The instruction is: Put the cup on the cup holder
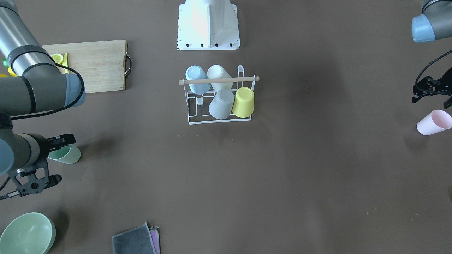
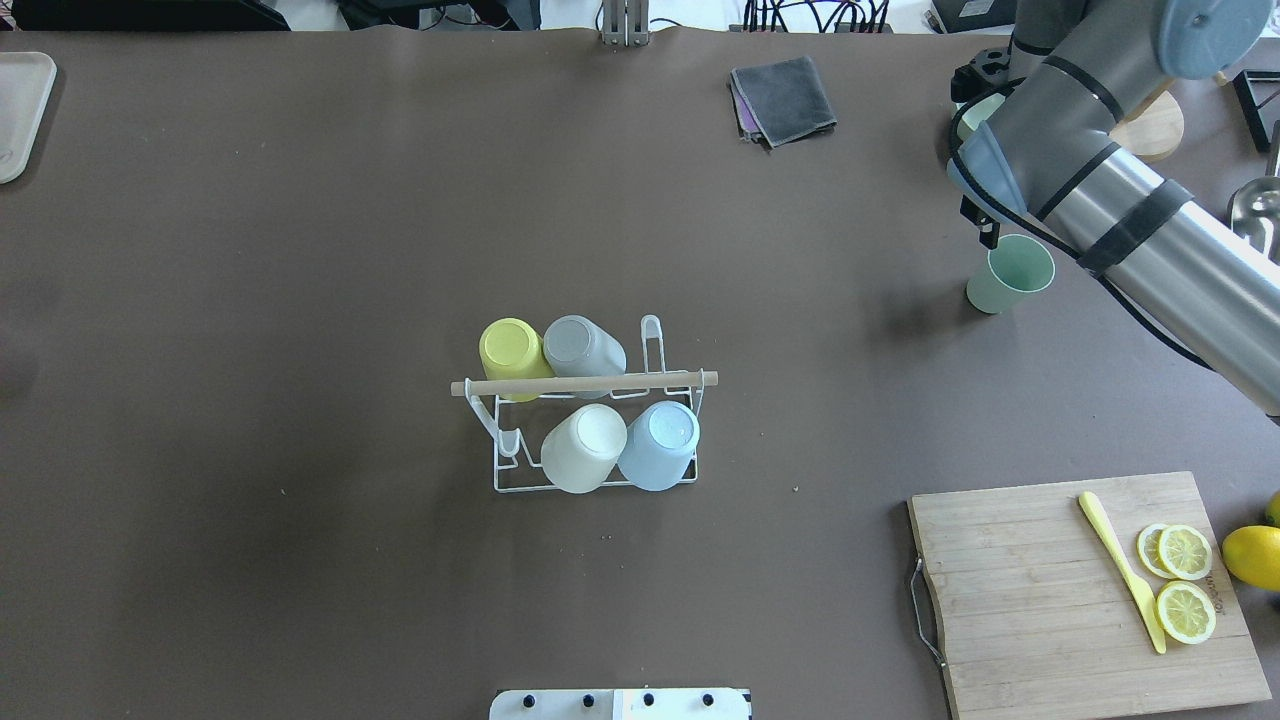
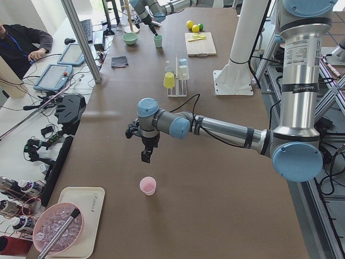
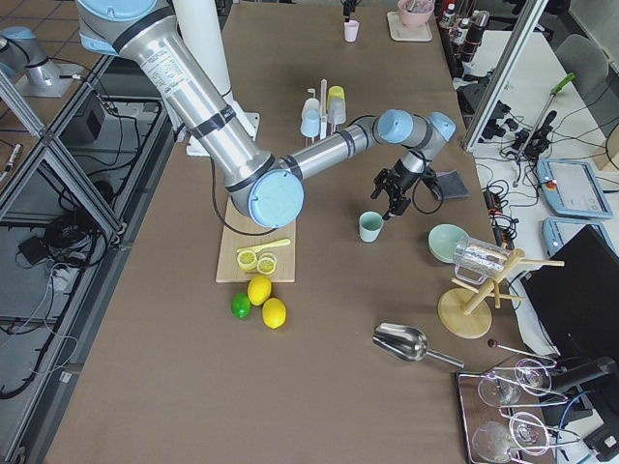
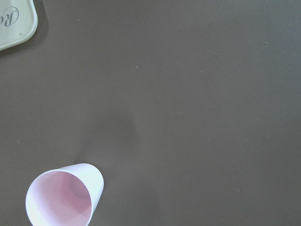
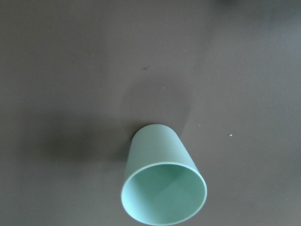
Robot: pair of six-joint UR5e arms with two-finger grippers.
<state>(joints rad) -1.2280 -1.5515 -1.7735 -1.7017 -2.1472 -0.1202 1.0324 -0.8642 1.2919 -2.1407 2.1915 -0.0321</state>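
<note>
The white wire cup holder (image 2: 585, 384) with a wooden rod handle stands mid-table, also in the front view (image 1: 219, 80). It holds a yellow, a grey, a cream and a blue cup upside down. A green cup (image 2: 1010, 274) stands upright at the far right. My right gripper (image 1: 59, 159) hovers open and empty just above it; the right wrist view looks down on the green cup (image 6: 162, 188). A pink cup (image 1: 433, 122) stands upright at the left end. My left gripper (image 1: 432, 98) hangs open above it, apart. The pink cup also shows in the left wrist view (image 5: 63, 195).
A wooden cutting board (image 2: 1030, 580) with lemon slices and a yellow knife lies near right. A green bowl (image 1: 26, 234) and a folded grey cloth (image 2: 785, 98) sit at the far edge. A tray (image 2: 20, 110) lies far left. The robot base (image 1: 208, 24) stands in front of the holder.
</note>
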